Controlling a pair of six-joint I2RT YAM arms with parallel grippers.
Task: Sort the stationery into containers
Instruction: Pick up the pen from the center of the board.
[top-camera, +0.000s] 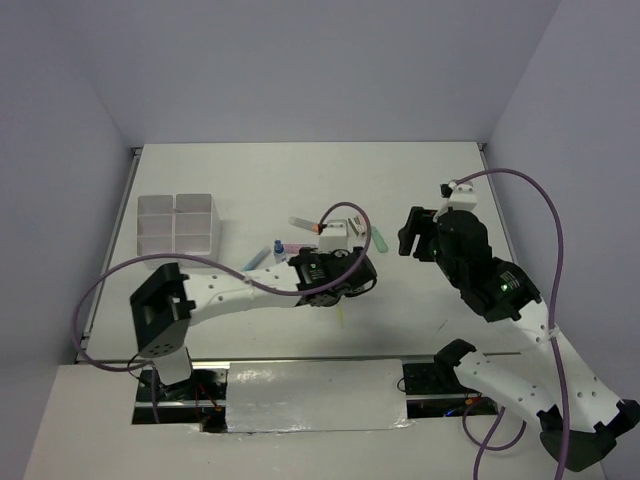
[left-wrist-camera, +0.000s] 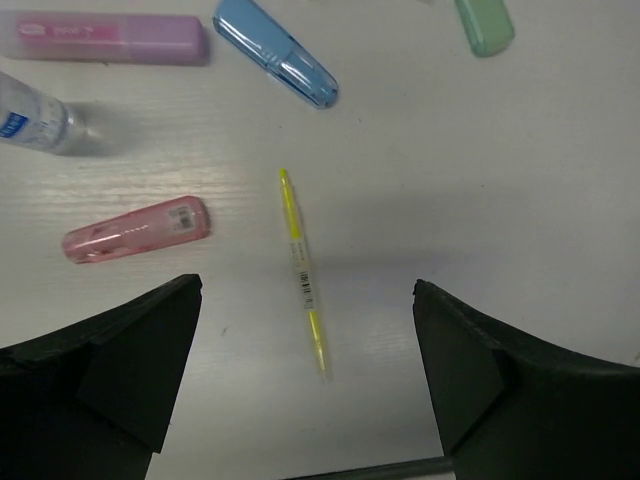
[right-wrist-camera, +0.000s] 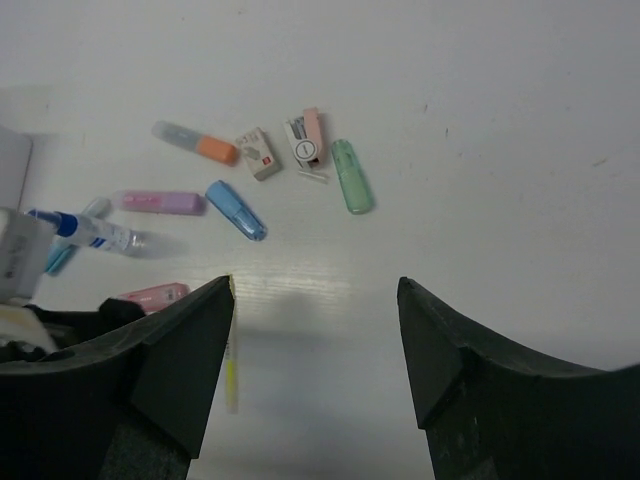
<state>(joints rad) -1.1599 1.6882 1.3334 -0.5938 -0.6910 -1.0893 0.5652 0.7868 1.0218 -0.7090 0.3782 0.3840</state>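
Observation:
The stationery lies loose on the table. A thin yellow pen (left-wrist-camera: 302, 272) lies right below my open left gripper (left-wrist-camera: 308, 290), between its fingers and untouched. Round it lie a pink marker (left-wrist-camera: 135, 229), a blue marker (left-wrist-camera: 275, 52), a purple-pink marker (left-wrist-camera: 105, 38), a green marker (left-wrist-camera: 484, 24) and a small blue-capped bottle (left-wrist-camera: 35, 120). My right gripper (right-wrist-camera: 315, 285) hangs open and empty above the table, near the green marker (right-wrist-camera: 351, 175), two erasers (right-wrist-camera: 258, 152) and an orange-tipped marker (right-wrist-camera: 195, 142). The white four-compartment container (top-camera: 177, 222) stands at the far left.
My left arm (top-camera: 230, 288) stretches across the table's middle from its base at the near left. My right arm (top-camera: 490, 280) reaches in from the near right. Grey walls close the table at the back and on both sides.

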